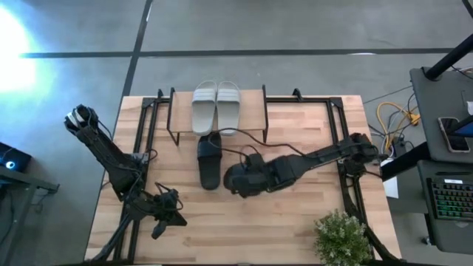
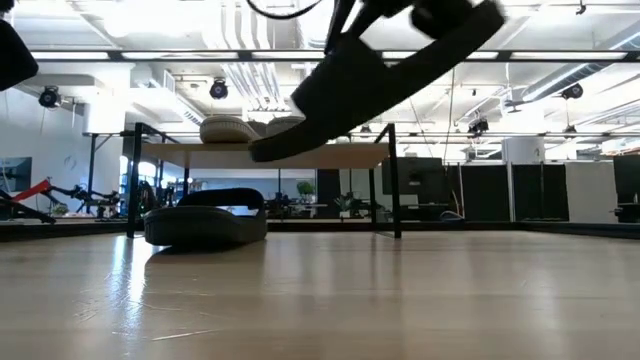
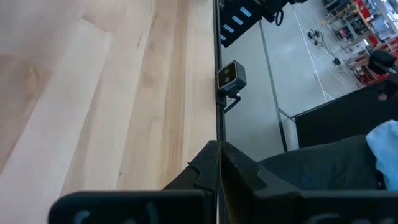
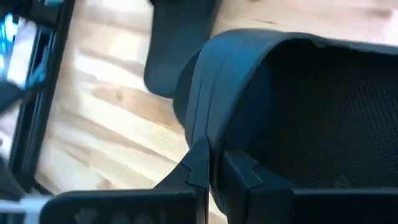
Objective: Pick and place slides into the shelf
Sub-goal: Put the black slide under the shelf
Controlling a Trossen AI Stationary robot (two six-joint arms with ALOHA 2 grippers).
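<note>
A pale grey pair of slides (image 1: 216, 107) lies on the top board of the shelf (image 1: 255, 111) at the table's far middle. One black slide (image 1: 210, 164) rests sole-down on the table, its far end under the shelf; it also shows in the low view (image 2: 205, 222). My right gripper (image 1: 255, 176) is shut on the other black slide (image 2: 370, 85), which hangs in the air in front of the shelf (image 2: 265, 155). My left gripper (image 1: 166, 214) waits shut near the table's near left corner, with nothing in it (image 3: 217, 171). My right gripper pinches the black slide's wide strap at its edge (image 4: 200, 118) between its two fingers. One finger (image 4: 198, 163) lies on the strap's outer face, the other (image 4: 241, 169) on its lining. The fingers slant down from the table's right. The slide is lifted clear and tilted, its lower end (image 2: 272, 150) toward the shelf.
Black frame rails run along the table's left (image 1: 144, 133) and right (image 1: 344, 148) sides. A potted plant (image 1: 341, 236) stands at the near right corner. A small camera (image 3: 231, 78) sits at the table's edge. Bare wood lies in the near middle.
</note>
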